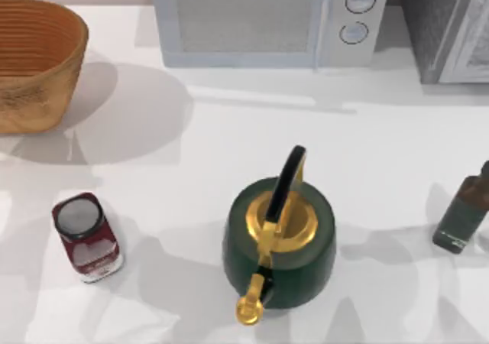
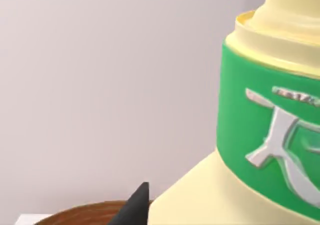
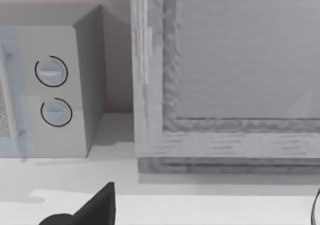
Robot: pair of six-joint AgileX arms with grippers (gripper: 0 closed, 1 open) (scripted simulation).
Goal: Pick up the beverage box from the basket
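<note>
The beverage box (image 2: 280,135) hangs close before the left wrist camera, a cream-yellow carton with a broad green band. The band carries a raised silvery mark like a brush-drawn character, with a thin line of small lettering over it; neither can be read. The left gripper (image 2: 137,205) shows as one dark fingertip against the carton's flared lower edge, and it seems to be clamped on the carton, though the other side of the grasp is hidden behind the box. Past that tip lies a curve of brown basket rim, with a plain pale wall beyond it.

In the top view the basket (image 1: 34,61), woven and orange-brown, sits in the upper left of the frame. A pale microwave (image 1: 263,19) with two round dials stands at top centre, and a grey cabinet-like appliance (image 1: 447,27) is at upper right. A dark red can (image 1: 86,237) with a grey top and a pale label too small to read stands at lower left. A dark green kettle (image 1: 279,241) with gold lid and spout is at lower centre, and a dark bottle (image 1: 466,214) is at the right edge.

A dark part of the right gripper (image 3: 95,210) shows before the microwave's dials; how far open it is, I cannot tell.
</note>
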